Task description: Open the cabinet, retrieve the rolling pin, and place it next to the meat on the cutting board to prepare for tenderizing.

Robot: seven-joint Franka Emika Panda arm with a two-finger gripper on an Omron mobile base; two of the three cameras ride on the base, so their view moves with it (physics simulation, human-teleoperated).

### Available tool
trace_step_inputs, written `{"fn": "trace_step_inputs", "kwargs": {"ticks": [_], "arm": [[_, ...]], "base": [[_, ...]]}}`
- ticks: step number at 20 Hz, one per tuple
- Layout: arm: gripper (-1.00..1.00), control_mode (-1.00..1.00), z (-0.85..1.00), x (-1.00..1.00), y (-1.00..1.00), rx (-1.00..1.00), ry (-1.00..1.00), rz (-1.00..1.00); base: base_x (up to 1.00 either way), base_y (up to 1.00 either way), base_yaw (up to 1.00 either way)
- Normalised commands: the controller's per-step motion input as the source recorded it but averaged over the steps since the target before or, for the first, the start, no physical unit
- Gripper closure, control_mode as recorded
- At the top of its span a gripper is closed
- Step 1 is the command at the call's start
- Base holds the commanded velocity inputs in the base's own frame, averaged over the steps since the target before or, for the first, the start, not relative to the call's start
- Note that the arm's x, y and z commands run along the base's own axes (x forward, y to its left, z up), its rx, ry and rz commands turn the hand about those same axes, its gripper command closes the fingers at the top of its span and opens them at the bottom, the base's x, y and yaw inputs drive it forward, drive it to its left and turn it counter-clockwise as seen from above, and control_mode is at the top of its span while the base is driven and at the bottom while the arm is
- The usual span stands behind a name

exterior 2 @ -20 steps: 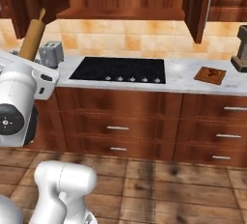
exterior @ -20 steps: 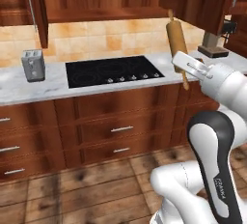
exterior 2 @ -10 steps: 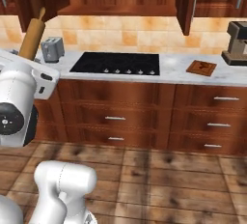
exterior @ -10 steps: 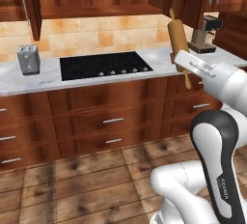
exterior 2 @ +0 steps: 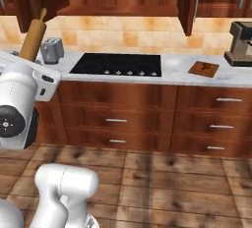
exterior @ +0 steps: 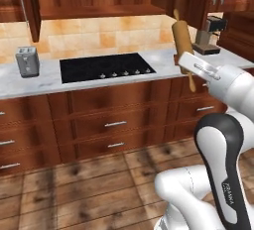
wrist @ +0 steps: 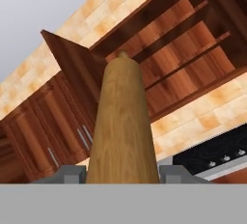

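The tall dark reddish-brown wooden wall cabinet (exterior 2: 189, 3) stands with its doors swung open, and over the last second the whole kitchen has slid sideways in both base views, which I read as the base driving along the counter, so that the small square mid-brown cutting board (exterior 2: 204, 68) with its reddish lump of meat (exterior 2: 207, 67) now sits closer to the middle of the right base view, beside the coffee machine (exterior 2: 240, 43). The two-finger gripper (exterior: 184, 64) pinches the slim light-tan wooden rolling pin (exterior: 182, 38) around its lower body, held in the air in front of the counter and well apart from the board, so retrieval looks done and carrying is under way. The pin's long axis runs nearly upright, its upper handle tipped slightly back toward the cabinets.
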Motion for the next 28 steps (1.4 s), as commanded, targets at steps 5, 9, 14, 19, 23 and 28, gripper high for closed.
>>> {"fn": "trace_step_inputs", "kwargs": {"ticks": [5,9,14,19,23,28], "arm": [[1.0,1.0,0.0,0.0,0.0,0.0,0.0,0.0],[1.0,1.0,0.0,0.0,0.0,0.0,0.0,0.0],[1.0,1.0,0.0,0.0,0.0,0.0,0.0,0.0],[1.0,1.0,0.0,0.0,0.0,0.0,0.0,0.0],[1.0,1.0,0.0,0.0,0.0,0.0,0.0,0.0],[1.0,1.0,0.0,0.0,0.0,0.0,0.0,0.0]], "base": [[-0.48,-1.0,-0.17],[-0.14,-0.94,-0.32],[-0.02,-0.86,-0.39],[-0.01,-0.85,-0.4],[-0.03,-0.86,-0.39],[-0.03,-0.86,-0.39]]}}
